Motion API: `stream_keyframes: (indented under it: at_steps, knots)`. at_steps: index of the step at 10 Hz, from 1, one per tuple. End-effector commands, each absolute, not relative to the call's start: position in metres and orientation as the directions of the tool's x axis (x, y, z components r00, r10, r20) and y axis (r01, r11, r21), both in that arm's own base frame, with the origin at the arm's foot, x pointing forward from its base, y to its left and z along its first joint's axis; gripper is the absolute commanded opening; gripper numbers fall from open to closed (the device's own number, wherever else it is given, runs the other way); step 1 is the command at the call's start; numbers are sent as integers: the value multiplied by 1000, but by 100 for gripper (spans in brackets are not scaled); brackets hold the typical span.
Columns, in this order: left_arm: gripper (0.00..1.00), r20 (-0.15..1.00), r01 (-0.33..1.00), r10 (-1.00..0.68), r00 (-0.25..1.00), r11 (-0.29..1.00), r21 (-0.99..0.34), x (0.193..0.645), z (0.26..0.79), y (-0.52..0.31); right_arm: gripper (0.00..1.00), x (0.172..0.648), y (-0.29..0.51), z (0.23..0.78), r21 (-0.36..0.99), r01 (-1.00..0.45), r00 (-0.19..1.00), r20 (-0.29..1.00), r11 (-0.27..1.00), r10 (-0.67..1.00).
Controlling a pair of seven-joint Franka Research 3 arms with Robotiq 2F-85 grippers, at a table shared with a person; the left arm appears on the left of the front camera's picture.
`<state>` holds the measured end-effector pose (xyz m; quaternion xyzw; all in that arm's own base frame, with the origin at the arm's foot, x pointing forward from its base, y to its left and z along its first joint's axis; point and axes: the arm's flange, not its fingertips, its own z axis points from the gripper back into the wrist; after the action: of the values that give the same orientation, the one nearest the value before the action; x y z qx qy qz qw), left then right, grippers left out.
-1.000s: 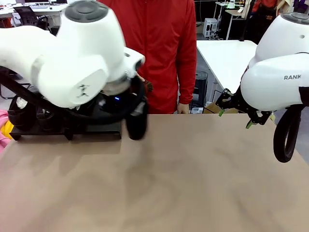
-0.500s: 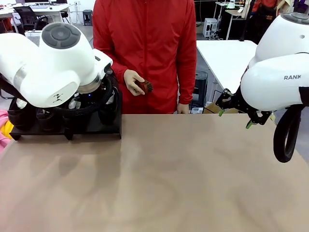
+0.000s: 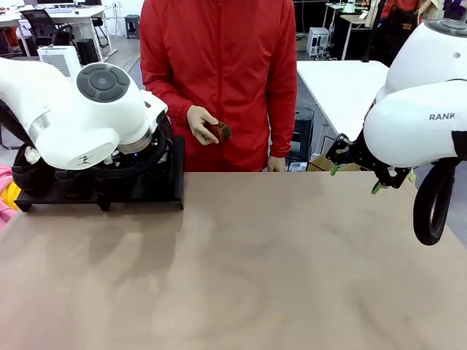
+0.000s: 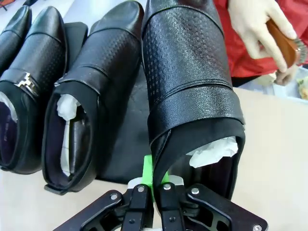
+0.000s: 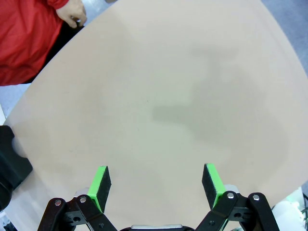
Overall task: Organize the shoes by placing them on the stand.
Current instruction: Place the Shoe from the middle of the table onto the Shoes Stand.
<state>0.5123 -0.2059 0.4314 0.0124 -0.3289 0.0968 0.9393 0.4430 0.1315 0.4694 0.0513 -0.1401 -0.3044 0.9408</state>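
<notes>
shoes (image 4: pixel 192 72): glossy black leather, fine perforated texture on the uppers, smooth toe caps
shoe stuffing (image 4: pixel 211 150): crumpled white paper
buckle shoe (image 4: pixel 29 91): smooth leather with a small shiny metal clasp
stand (image 3: pixel 157 191): matt black, flat
table (image 3: pixel 292 277): matt tan, smooth
brush (image 4: pixel 284 43): polished brown wood
gripper pads (image 5: pixel 101 182): green, matt
jacket (image 3: pixel 219 65): red cloth, faint sheen

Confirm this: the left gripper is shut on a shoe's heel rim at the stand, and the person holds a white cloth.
Not quite. The person's hand holds a small brown brush, not a white cloth, as the front view shows. The rest stands: the left gripper is shut on the heel rim of a shoe at the stand.
</notes>
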Motion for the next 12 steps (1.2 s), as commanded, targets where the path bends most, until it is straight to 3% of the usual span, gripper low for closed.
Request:
stream_keyframes:
  at_steps: [1,10,11,12]
  knots:
    - [0,669,-200,181,721,979,-50,520,428,-209,100,443,129,471,201,541,788,218,817,-576]
    - [0,682,-229,183,708,973,-24,528,410,-201,100,443,129,471,201,541,788,218,817,-576]
    - [12,677,-231,186,713,973,-24,528,410,-200,100,443,129,471,201,541,788,218,817,-576]
    - [31,673,-231,182,717,973,-18,529,409,-199,100,443,129,471,201,541,788,218,817,-576]
